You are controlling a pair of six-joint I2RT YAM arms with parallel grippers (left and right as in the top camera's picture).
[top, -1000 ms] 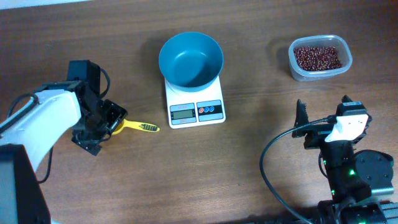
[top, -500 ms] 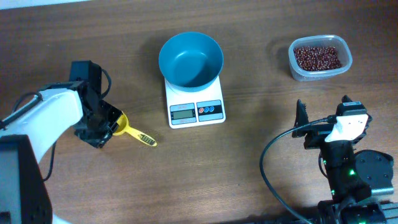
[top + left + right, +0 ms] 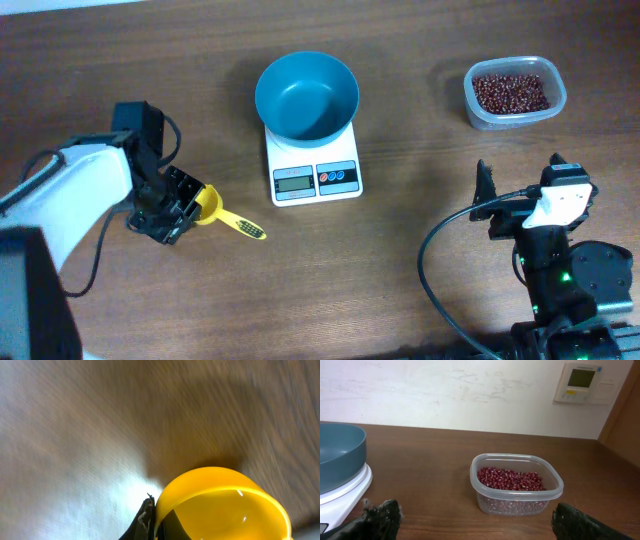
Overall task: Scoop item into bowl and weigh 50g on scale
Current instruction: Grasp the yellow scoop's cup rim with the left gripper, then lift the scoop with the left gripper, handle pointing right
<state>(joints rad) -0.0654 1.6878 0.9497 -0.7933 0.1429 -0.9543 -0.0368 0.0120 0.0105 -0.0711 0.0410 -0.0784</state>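
SCENE: bean-weighing job, pictured at the scoop pick-up stage.
LANDMARK: small flat white rectangular kitchen scale (image 3: 315,180), mid-table, display & red/blue buttons turned toward the robot.
BOWL: round teal-blue plastic bowl (image 3: 300,95), seated on scale, seen empty.
BEANS: small glossy dark red-brown beans (image 3: 510,93), kept in clear rounded-square plastic tub (image 3: 478,115), well right of scale, a little beyond it. None transferred yet.
L GRIPPER: left gripper (image 3: 180,208), left of scale on its near side. Jaws are brought together on the cup wall of a small yellow plastic scoop (image 3: 225,215), handle angled away toward scale's near side. Whether scoop is clear of the wood can't be told.
R GRIPPER: right gripper (image 3: 519,175), right of scale on its near side. Fingers are spread wide, nothing held.
STEP (judged): scoop in grip; carry past scale to tub judged next.
DONE WELL (judged): since the cup, not the handle, is pinched, cup mouth should be kept level & upward. Bowl rim & scale should be given a wide berth so the reading isn't jogged. Small loads should be favoured near target, last beans tipped slowly.
SURFACE: dark brown wood-grain table (image 3: 420,260), matt, w/ a pale glare patch in left wrist view.
ROOM: scuffed off-white wall (image 3: 470,390) beyond scale's far side; white control panel (image 3: 580,382) w/ small screen mounted on it.
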